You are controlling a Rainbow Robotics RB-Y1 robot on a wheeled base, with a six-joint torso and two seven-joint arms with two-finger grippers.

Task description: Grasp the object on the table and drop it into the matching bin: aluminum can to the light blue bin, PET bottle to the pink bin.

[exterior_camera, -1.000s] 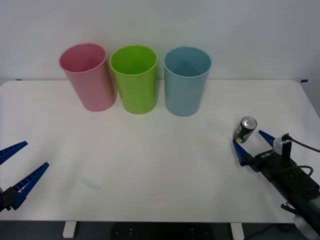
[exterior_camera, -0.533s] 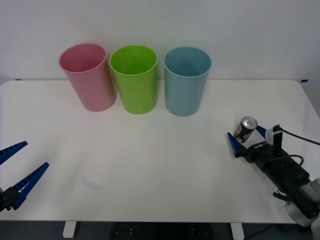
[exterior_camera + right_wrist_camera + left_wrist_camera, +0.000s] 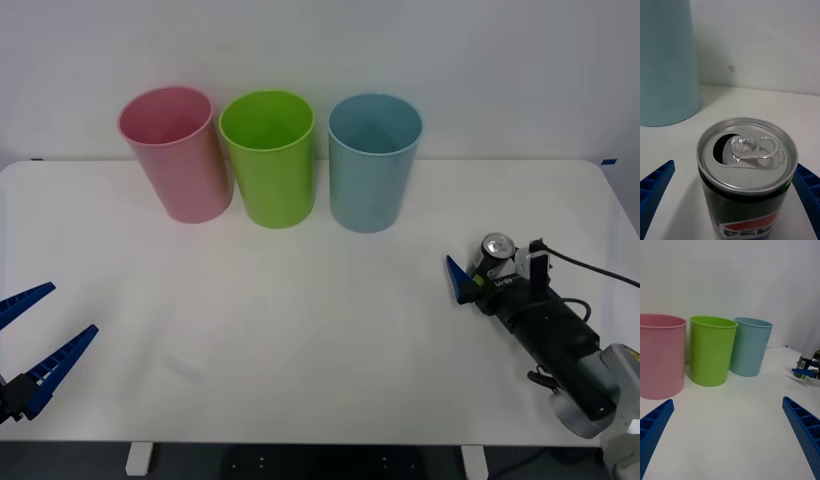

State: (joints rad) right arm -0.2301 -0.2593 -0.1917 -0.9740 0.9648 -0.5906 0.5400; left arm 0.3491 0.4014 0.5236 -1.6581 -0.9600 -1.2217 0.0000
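Right claw (image 3: 481, 277) spread open round upright aluminum can (image 3: 747, 176), "PEPSI" logo legible; left claw (image 3: 35, 335) open, idle

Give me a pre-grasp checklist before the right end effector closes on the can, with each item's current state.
1. Can upright on the table: ok.
2. Can between the right end effector's fingers, one on each side: ok.
3. Fingers open, not yet clamping: ok; the wrist view shows a gap on at least one side.
4. Can's opened top means possible spill if tilted: cannot tell whether liquid remains.
5. Light blue bin upright, mouth open: ok.
6. Left end effector parked open at the table's near left edge, away from the path: ok.
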